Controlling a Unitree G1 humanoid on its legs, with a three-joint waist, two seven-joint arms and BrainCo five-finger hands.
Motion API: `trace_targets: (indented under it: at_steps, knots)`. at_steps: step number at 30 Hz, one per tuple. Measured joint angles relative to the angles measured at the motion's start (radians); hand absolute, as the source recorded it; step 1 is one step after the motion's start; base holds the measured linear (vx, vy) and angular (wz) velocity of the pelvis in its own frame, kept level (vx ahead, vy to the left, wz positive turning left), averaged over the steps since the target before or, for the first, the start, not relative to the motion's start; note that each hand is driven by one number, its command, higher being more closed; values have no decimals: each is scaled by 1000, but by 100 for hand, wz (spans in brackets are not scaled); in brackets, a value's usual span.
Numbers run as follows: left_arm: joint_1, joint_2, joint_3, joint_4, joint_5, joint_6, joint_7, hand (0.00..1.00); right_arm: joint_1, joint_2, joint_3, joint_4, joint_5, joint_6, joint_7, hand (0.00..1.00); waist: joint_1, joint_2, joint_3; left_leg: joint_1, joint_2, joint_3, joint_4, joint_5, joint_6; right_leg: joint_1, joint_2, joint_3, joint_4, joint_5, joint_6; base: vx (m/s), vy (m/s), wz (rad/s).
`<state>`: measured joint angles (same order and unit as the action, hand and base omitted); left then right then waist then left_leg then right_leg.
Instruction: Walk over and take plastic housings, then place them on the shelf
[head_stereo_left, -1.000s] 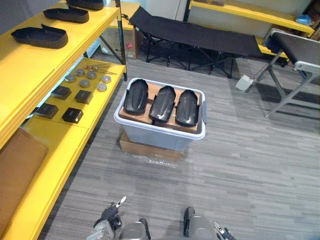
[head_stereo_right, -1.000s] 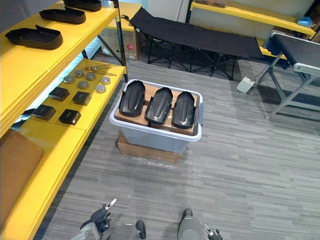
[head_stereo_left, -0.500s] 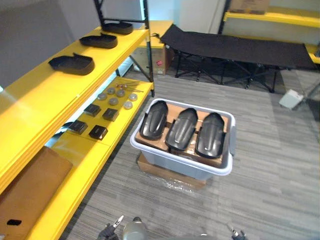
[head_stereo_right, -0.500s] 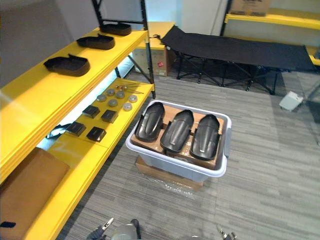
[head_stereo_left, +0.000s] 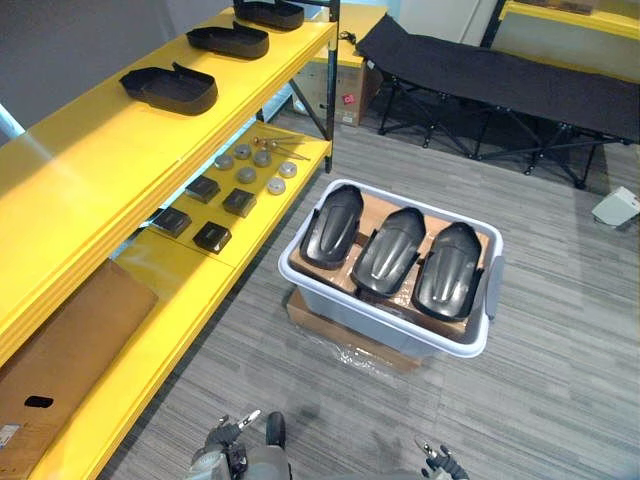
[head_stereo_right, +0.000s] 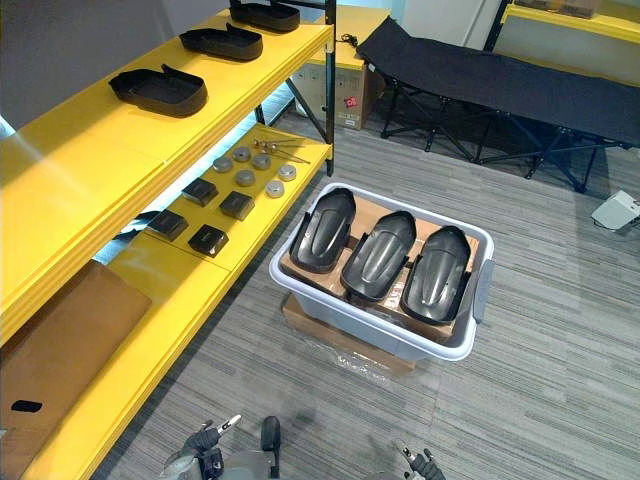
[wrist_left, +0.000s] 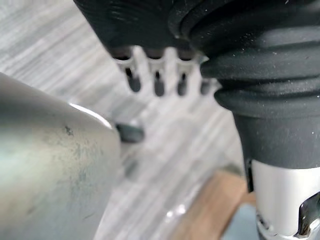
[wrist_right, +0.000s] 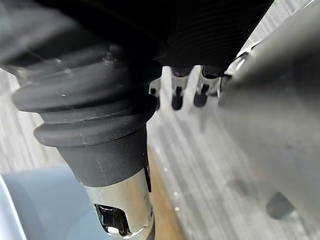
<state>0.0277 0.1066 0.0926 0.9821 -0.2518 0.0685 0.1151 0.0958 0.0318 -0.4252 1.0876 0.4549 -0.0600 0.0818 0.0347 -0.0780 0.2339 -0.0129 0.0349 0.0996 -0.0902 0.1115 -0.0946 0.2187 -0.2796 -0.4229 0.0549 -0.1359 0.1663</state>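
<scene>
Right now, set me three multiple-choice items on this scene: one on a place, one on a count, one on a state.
1. The grey bin stands:
A on the yellow shelf
B on a cardboard box on the floor
C on the black cot

2. Plastic housings in the bin:
A one
B five
C three

3. The left robot hand is:
A open and empty
B shut on a housing
C pressing the bin's rim

Key:
1 B: the brown box shows under the bin.
2 C: three lie side by side.
3 A: its fingers are spread over bare floor.
</scene>
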Motion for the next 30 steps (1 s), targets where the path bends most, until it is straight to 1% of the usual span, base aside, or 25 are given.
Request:
trace_targets:
  at_steps: [1,2,4,5,6,7,9,11,13,15,18,20,21,22,23,24,25,26,28,30]
  knots:
    - [-4,5,0,0,12,0,0,0,-2,2,2,3,4,2,0,0,-1,-3,2,-4,-2,-7,0,1,-1,4,1,-9,-3,0,0,25,-33,22]
    - [-16,7,0,-1,34,1,0,0,-6,2,5,20,4,11,0,0,-2,-21,14,-4,-6,-12,0,1,-1,17,1,-21,-8,1,-1,39,-35,21]
    - [-24,25,0,-1,35,4,0,0,-12,6,8,31,4,22,1,0,2,-41,24,-4,-11,-20,0,1,2,27,1,-31,-12,0,-6,53,-33,16]
    - [-27,30,-1,-1,36,5,1,0,-14,7,8,35,4,24,1,0,1,-47,27,-4,-12,-22,0,1,2,29,2,-34,-12,-2,-17,58,-31,14]
    - [-28,36,-2,-2,35,5,1,0,-17,7,8,40,4,27,1,0,1,-53,30,-4,-11,-27,1,0,2,30,6,-35,-12,5,-42,60,-22,14]
    - [-28,37,-4,-2,36,6,1,0,-17,7,8,41,6,28,1,0,-2,-54,30,-4,-10,-33,1,-1,2,33,10,-34,-12,17,-60,61,-15,16]
    - [-28,41,-10,-2,36,6,1,0,-26,8,17,41,7,34,2,0,-5,-54,31,-3,-6,-36,1,-4,3,35,16,-27,-11,40,-70,57,1,9]
    - [-28,43,-19,-2,36,6,3,0,-38,11,21,40,7,37,2,0,-8,-53,31,6,7,-28,2,-8,-1,31,25,-8,-7,75,-61,45,6,-14]
    - [-25,44,-19,2,35,6,20,0,-40,17,47,32,6,36,2,0,-7,-53,31,37,28,10,1,-20,-8,27,34,28,6,107,-55,21,6,-43]
    - [-19,45,-19,3,35,4,22,0,-39,20,65,27,6,34,-2,0,-10,-49,33,56,41,36,1,-32,-7,24,39,47,7,122,-46,-12,2,-49]
    - [-14,45,-17,10,41,-6,15,0,-38,20,97,19,3,21,-20,0,-18,-54,30,65,50,75,0,-40,-8,3,39,74,7,122,-46,-35,-14,-47]
    - [-14,45,-16,12,74,-20,-2,0,-32,15,117,16,3,-10,-34,0,-27,-52,31,65,56,95,0,-40,-8,-10,41,76,6,122,-46,-58,-26,-29]
    - [-14,45,-16,12,75,-24,-5,0,-32,13,121,15,4,-16,-40,0,-27,-51,31,66,57,102,0,-43,-11,-11,41,76,6,122,-45,-59,-20,-23]
    - [-14,43,-16,11,75,-26,-11,0,-30,9,129,13,3,-34,-44,0,-28,-46,34,67,58,104,0,-43,-12,-13,41,77,4,121,-45,-58,-15,-13]
    - [-14,41,-16,11,76,-26,-13,0,-27,8,132,6,4,-64,-59,0,-31,-40,38,67,58,105,0,-43,-12,-13,41,78,2,121,-44,-60,-14,-9]
    - [-14,40,-16,11,76,-26,-14,0,-24,9,133,-4,4,-73,-65,0,-32,-38,37,67,58,106,0,-43,-13,-13,41,78,0,120,-44,-60,-12,-7]
    - [-12,40,-14,10,80,-26,-17,0,-20,9,132,-48,8,-97,-86,0,-32,-33,35,66,58,110,0,-43,-12,-13,41,83,-5,119,-42,-43,-8,-9]
    - [-9,40,-10,6,88,-26,-20,0,-15,8,132,-73,14,-110,-97,0,-32,-31,34,66,58,114,0,-43,-12,-14,41,90,-8,119,-41,-55,-10,-20]
    - [12,44,5,-23,119,-28,-32,0,-5,1,126,-203,27,-174,-166,0,-31,-28,31,65,60,137,0,-43,-11,-28,39,103,-11,108,-26,-49,-20,-28]
    - [16,48,6,-32,133,-38,-39,0,-5,-12,114,-306,26,-217,-220,0,-27,-29,30,65,60,149,0,-42,-13,-34,36,116,-13,90,-14,-40,-35,-23]
